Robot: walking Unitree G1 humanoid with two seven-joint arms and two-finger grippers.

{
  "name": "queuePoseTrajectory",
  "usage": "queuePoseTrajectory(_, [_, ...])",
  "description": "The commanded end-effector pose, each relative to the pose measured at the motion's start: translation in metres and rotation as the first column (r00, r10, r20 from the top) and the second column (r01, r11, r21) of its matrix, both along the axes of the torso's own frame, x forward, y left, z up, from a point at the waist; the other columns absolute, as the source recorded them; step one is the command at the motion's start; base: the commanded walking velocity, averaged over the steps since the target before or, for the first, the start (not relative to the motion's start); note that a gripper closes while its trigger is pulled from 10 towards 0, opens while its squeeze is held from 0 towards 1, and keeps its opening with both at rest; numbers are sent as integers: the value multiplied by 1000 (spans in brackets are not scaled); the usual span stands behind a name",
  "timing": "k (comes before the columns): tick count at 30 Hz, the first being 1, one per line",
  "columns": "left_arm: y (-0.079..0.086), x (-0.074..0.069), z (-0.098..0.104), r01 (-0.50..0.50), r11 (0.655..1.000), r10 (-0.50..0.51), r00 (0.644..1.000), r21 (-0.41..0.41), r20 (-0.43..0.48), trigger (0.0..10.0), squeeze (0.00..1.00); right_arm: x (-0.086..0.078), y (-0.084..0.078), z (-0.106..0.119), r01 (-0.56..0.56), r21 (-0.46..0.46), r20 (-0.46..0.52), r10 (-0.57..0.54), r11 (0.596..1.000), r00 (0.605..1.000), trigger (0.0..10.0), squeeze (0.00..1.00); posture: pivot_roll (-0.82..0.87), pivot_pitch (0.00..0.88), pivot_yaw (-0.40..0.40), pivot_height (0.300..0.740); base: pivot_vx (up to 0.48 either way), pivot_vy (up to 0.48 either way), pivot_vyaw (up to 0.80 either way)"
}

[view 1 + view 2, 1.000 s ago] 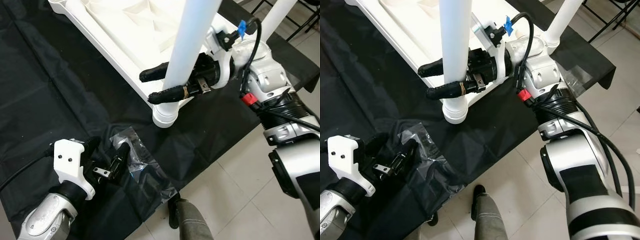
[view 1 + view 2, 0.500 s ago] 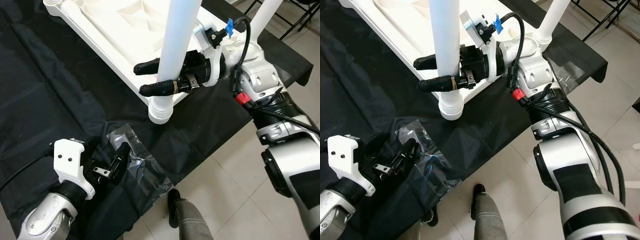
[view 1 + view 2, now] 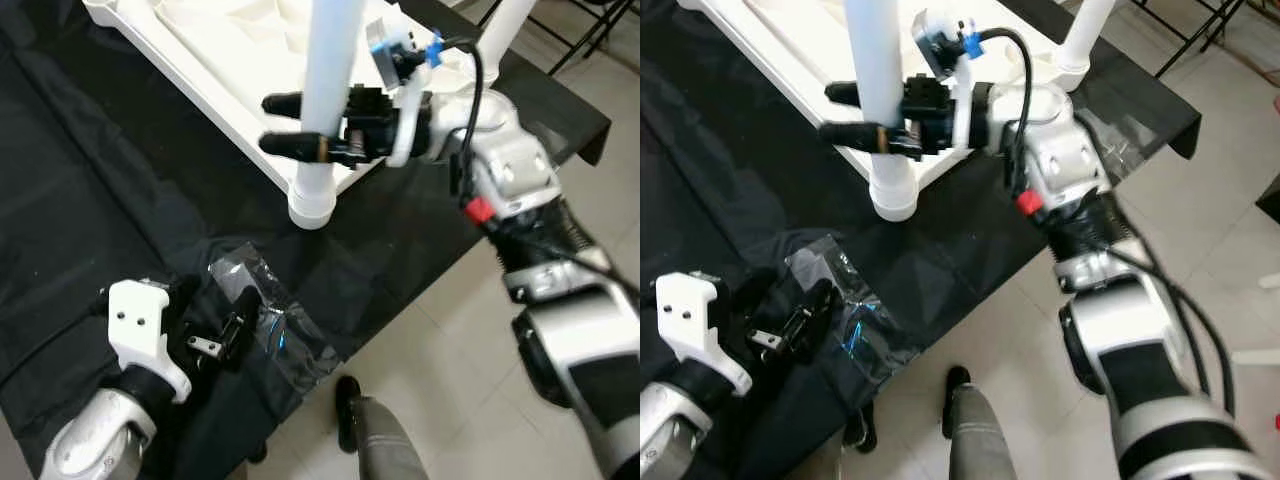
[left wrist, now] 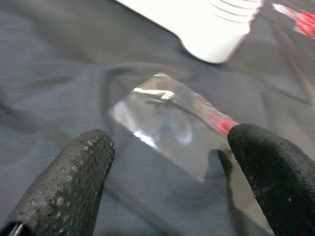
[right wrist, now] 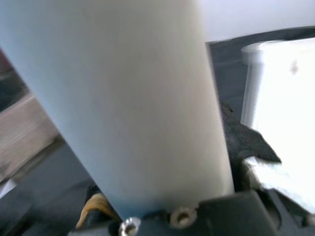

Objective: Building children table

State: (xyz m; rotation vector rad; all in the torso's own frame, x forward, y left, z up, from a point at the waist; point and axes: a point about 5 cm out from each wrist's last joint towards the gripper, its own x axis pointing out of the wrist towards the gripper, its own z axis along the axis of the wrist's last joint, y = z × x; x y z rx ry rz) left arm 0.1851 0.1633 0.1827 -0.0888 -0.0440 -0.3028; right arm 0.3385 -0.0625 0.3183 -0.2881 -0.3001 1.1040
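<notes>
The right gripper (image 3: 285, 125) is clamped round the white leg (image 3: 328, 90), which stands in the corner socket of the upturned tabletop (image 3: 215, 60) at about 12 o'clock on the black-draped bench (image 3: 80, 200). I'd keep the leg plumb and press straight down. The left gripper (image 4: 170, 172) hovers, fingers apart, over a clear bag (image 4: 170, 125) at 7 o'clock

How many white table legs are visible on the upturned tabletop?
2. One leg stands at the near corner, gripped by the right gripper; another leg stands at the far right corner. Others may be hidden.
</notes>
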Motion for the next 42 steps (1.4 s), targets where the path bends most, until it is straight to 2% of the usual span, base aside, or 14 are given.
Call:
queuePoseTrajectory(1, [0, -2, -2, -10, 1000, 10, 1000, 24, -8, 10000, 0, -4, -8, -86, 322, -163, -269, -356, 933, 895, 10000, 0, -21, 405, -100, 740, 0, 0, 0])
queuePoseTrajectory(3, [0, -2, -2, -10, 1000, 10, 1000, 24, -8, 10000, 0, -4, -8, -86, 322, -163, -269, -356, 933, 895, 10000, 0, -21, 405, -100, 740, 0, 0, 0])
queuePoseTrajectory(5, [3, -1, -4, -26, 999, 26, 1000, 41, -9, 10000, 0, -18, -4, -107, 402, -162, -323, -434, 901, 841, 10000, 0, -11, 374, -94, 740, 0, 0, 0])
queuePoseTrajectory(12, [31, 9, 5, -145, 986, 142, 989, 81, 40, 10000, 0, -8, 2, -107, 478, -104, -327, -484, 872, 811, 10000, 0, 7, 304, -96, 740, 0, 0, 0])
queuePoseTrajectory(15, [53, 19, 27, -202, 974, 188, 974, 102, 130, 10000, 0, -4, 4, -107, 511, -76, -330, -505, 856, 798, 10000, 0, 26, 269, -86, 740, 0, 0, 0])
queuePoseTrajectory(17, [67, 29, 56, -222, 969, 192, 953, 111, 234, 10000, 0, -7, 5, -108, 564, -64, -348, -548, 823, 761, 10000, 0, 35, 253, -79, 740, 0, 0, 0])
queuePoseTrajectory(22, [71, 40, 99, -201, 976, 157, 915, 83, 371, 10000, 0, -18, 9, -108, 625, -69, -369, -602, 778, 708, 10000, 0, 33, 244, -73, 740, 0, 0, 0])
queuePoseTrajectory(28, [63, 46, 136, -106, 994, 84, 877, 19, 472, 10000, 0, -21, 12, -107, 630, -66, -369, -606, 774, 705, 10000, 0, 28, 242, -75, 740, 0, 0, 0])
queuePoseTrajectory(30, [50, 47, 170, 58, 998, -43, 836, -11, 547, 10000, 0, -20, 14, -106, 632, -61, -371, -606, 772, 704, 10000, 0, 25, 243, -76, 740, 0, 0, 0])
queuePoseTrajectory(36, [39, 44, 186, 198, 980, -152, 799, -16, 582, 10000, 0, -19, 14, -104, 639, -59, -373, -611, 767, 698, 10000, 0, 24, 243, -78, 740, 0, 0, 0])
queuePoseTrajectory(37, [29, 41, 198, 308, 951, -252, 755, 11, 606, 10000, 0, -19, 14, -103, 643, -60, -374, -614, 764, 695, 10000, 0, 26, 246, -81, 740, 0, 0, 0])
queuePoseTrajectory(39, [25, 39, 203, 344, 938, -290, 735, 31, 613, 10000, 0, -19, 14, -103, 643, -60, -374, -615, 763, 694, 10000, 0, 26, 246, -81, 740, 0, 0, 0])
queuePoseTrajectory(40, [7, 37, 212, 455, 886, -409, 673, 90, 617, 10000, 0, -19, 15, -103, 643, -62, -376, -614, 764, 694, 10000, 0, 29, 244, -84, 740, 0, 0, 0])
queuePoseTrajectory(42, [2, 36, 214, 480, 872, -434, 659, 101, 615, 10000, 0, -19, 15, -103, 642, -62, -376, -614, 764, 694, 10000, 0, 29, 244, -84, 740, 0, 0, 0])
